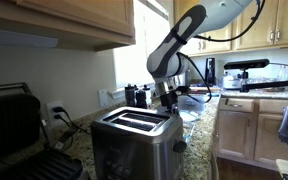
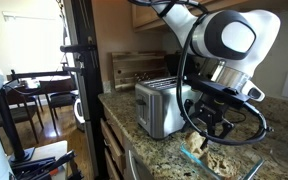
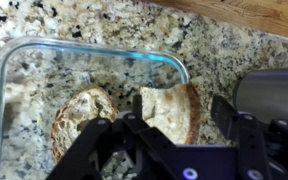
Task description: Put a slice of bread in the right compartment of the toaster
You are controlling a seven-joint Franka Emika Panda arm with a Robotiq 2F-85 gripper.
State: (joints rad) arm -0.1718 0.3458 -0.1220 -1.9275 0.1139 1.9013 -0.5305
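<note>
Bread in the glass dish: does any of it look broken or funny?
A little. In the wrist view, the right-hand slice of bread has a ragged left edge, as if torn, while the round slice beside it looks whole. The round one lies flat inside the glass dish, the other is tilted up over its rim; nothing looks spilled.

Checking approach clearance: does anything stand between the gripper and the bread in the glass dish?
Nothing visible. The open black gripper hangs over the clear glass dish, and the golden-brown bread slice lies uncovered below it.

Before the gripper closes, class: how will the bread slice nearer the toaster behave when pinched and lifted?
The slice of bread looks thin with a ragged edge: probably light, and may bend or crumble. Tilted up over the rim of the glass dish, it would likely slide, not roll.
</note>
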